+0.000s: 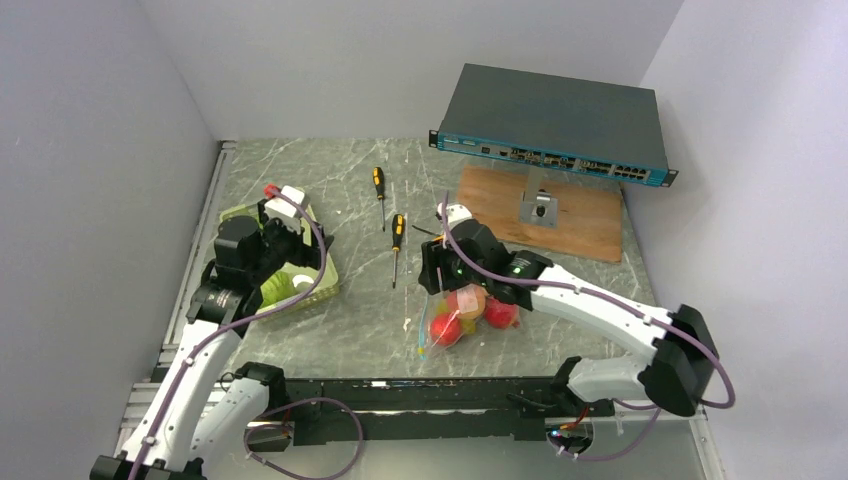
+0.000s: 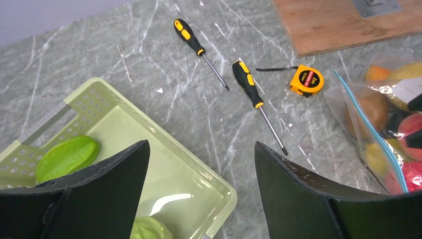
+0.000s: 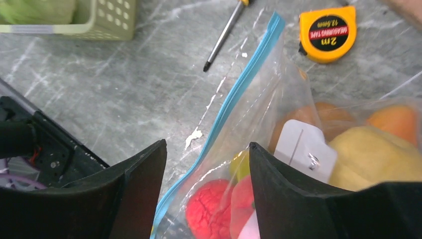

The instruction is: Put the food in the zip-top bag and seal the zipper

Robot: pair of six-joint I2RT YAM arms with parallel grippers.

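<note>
A grey marbled table (image 1: 340, 330) stands between white walls. The right claw (image 3: 206, 199) hangs over the far left part of the bag (image 3: 268, 124), its two black fingers (image 3: 134, 189) spread apart. The zipper (image 3: 239, 89) runs up between them and the right-hand finger hangs above the plastic, but nothing is pinched. Whether the strip is pressed shut cannot be told.

Inside the bag lies food: a red fruit (image 3: 211, 211) nearest the claw, with a yellow fruit (image 3: 368, 154) and an orange fruit (image 3: 393, 119) further in. Just past the bag's far corner sits a tape measure (image 3: 328, 32). A screwdriver (image 3: 224, 37) points its tip toward the zipper but does not touch it. A second screwdriver (image 1: 379, 195) lies farther back. Beyond the right arm is a wooden board (image 1: 575, 225) with a metal bracket (image 1: 540, 208) on it, and a network switch (image 1: 550, 125) sits behind that.

The left claw (image 2: 201, 199) hovers over the tray (image 2: 174, 164), well apart from the bag, with its fingers wide and nothing between them. In the tray are a flat green piece (image 2: 67, 157) and a second green piece (image 2: 149, 230) at the near edge. Both screwdrivers lie on the bare table between tray and bag, and the tape measure lies on that side too, beside the bag's mouth.
</note>
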